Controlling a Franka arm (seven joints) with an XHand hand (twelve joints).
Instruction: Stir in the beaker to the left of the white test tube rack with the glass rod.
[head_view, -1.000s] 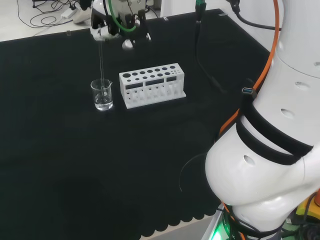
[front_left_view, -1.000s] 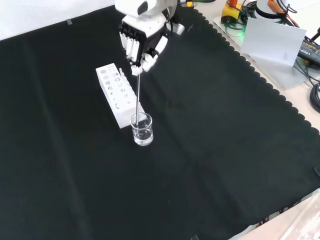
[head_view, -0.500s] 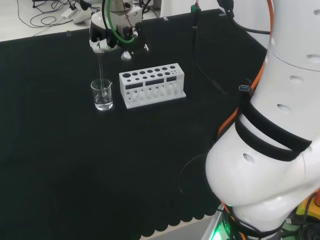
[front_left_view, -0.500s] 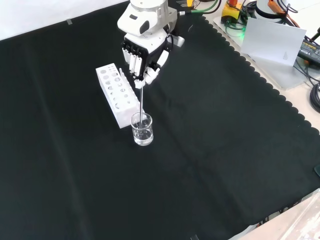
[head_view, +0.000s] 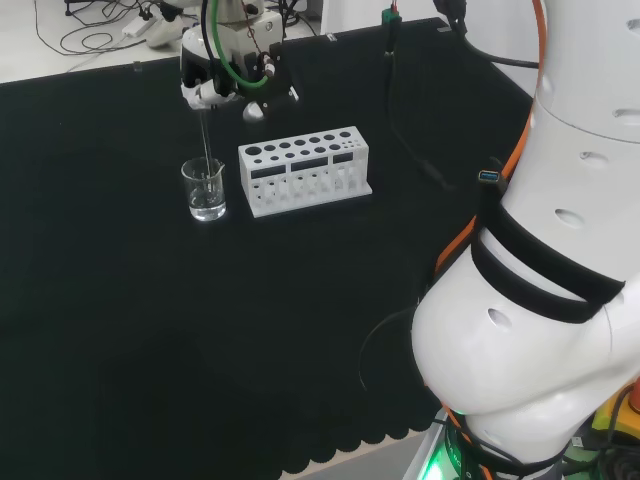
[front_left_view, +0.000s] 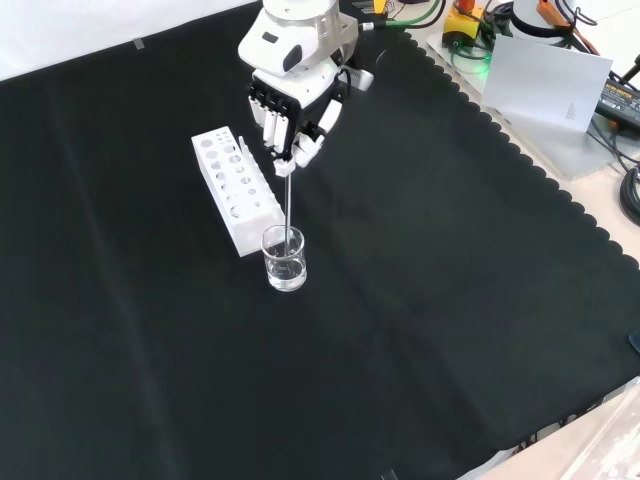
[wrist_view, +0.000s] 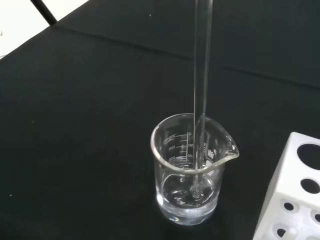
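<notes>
Front view: my hand (front_left_view: 290, 110), pinching the glass rod (front_left_view: 287, 200), has drifted rightward above the beaker (front_left_view: 284, 258), so stirring is underway

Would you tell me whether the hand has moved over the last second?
Yes. In the front view the hand has shifted right and slightly down, away from the test tube rack, with the glass rod in the beaker.

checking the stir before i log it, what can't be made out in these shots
- Wrist view: the glass rod runs off the edge, so its grip is cut off.
- Head view: the hand sits behind cables.
- Front view: liquid level in the beaker is too small to tell.
</notes>
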